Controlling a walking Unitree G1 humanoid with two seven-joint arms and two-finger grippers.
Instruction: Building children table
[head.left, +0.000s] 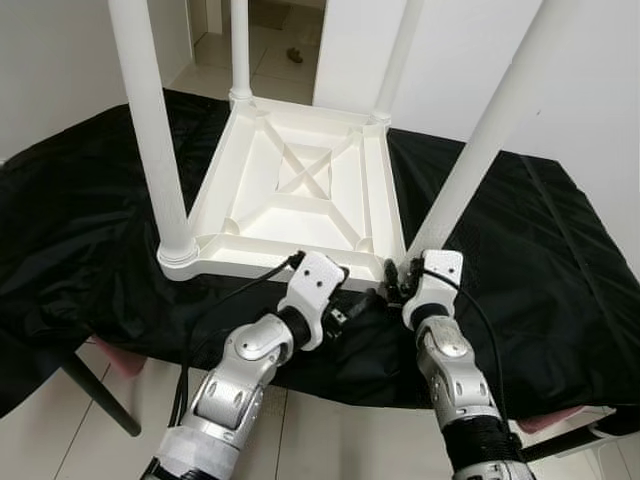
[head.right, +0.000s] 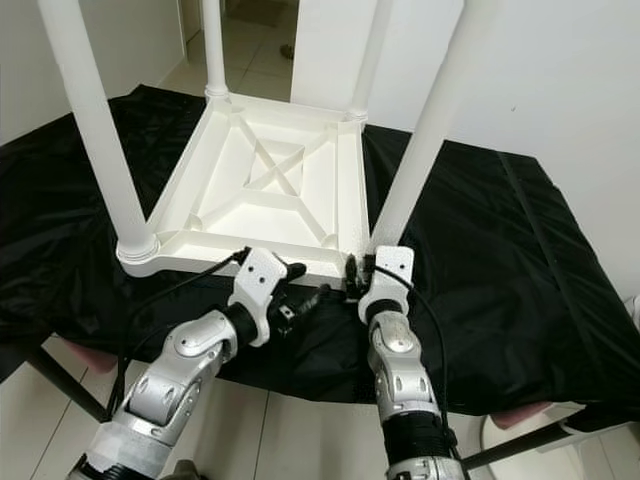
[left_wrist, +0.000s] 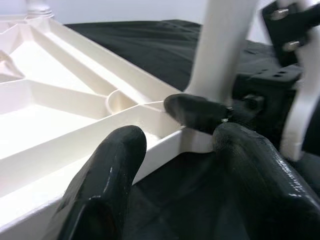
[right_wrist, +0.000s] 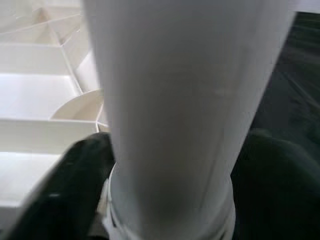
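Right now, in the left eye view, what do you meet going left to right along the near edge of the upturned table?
Near-left leg → left hand → right hand → near-right leg, on the black cloth.

Four white round plastic legs rise from the upturned white plastic children's tabletop (head.left: 300, 180); the near right leg (head.left: 480, 150) fills my right hand (head.left: 402, 274), blocking it. Open black cloth (head.left: 540, 260) lies right; my left hand (left_wrist: 170, 150) straddles the near rim.

White plastic children's table (head.left: 300, 185) is laid upside down on the black-draped bench (head.left: 90, 230), four legs (head.left: 150, 130) upright.
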